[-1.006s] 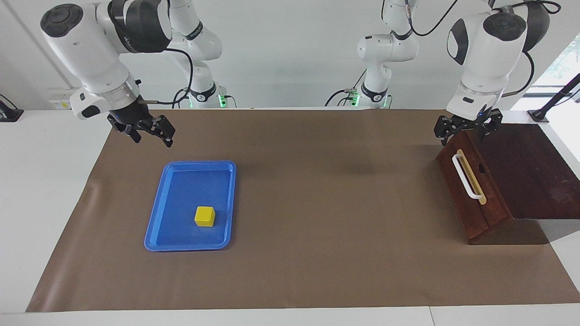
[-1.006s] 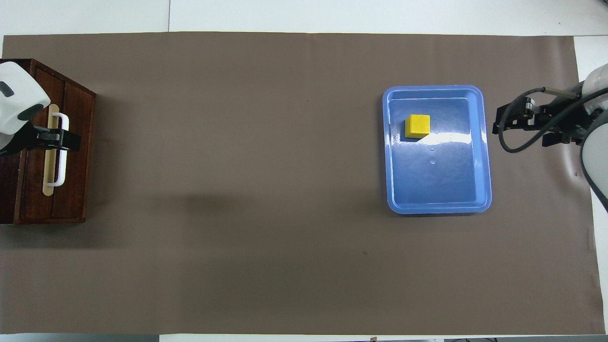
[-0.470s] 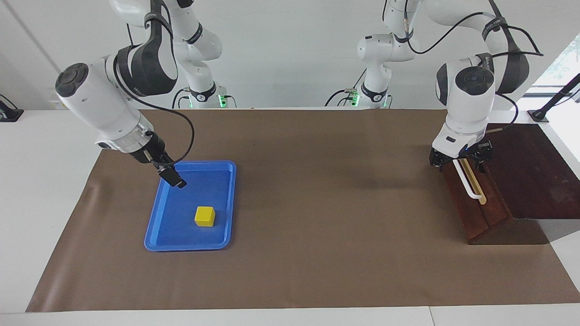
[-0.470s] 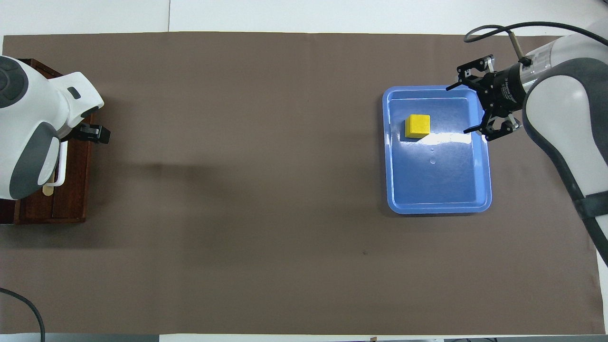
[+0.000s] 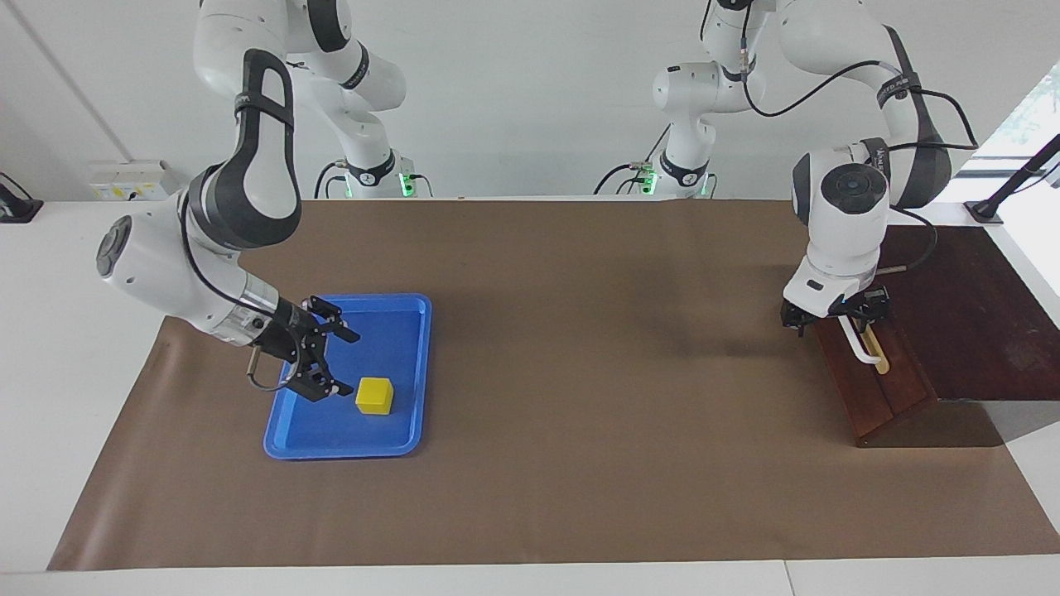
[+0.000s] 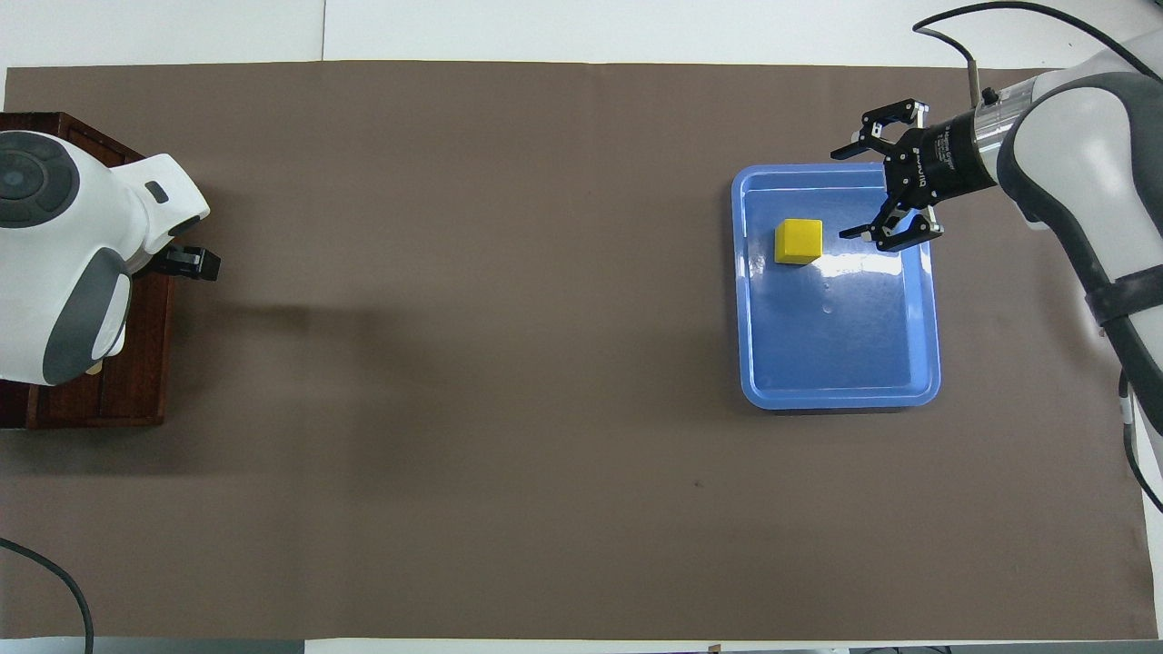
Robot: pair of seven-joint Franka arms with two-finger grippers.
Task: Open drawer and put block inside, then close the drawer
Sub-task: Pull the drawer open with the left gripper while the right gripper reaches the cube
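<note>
Within the last second we had brought both arms down from their raised poses. Our right gripper [image 5: 334, 362] had swung low over the blue tray [image 5: 411, 364], and its jaws stood wide open with the block [image 5: 374, 395] just beside them, untouched and resting on the tray floor. Our left gripper [image 5: 835, 316] had dropped onto the drawer [image 5: 869, 382], its open jaws at the upper end of the white handle [image 5: 861, 352]; we could not tell whether they touched it. The drawer remained closed in its box. We judged both approaches nearly complete: hooking the handle with open jaws and pulling came next, the block waiting until the drawer opened.
</note>
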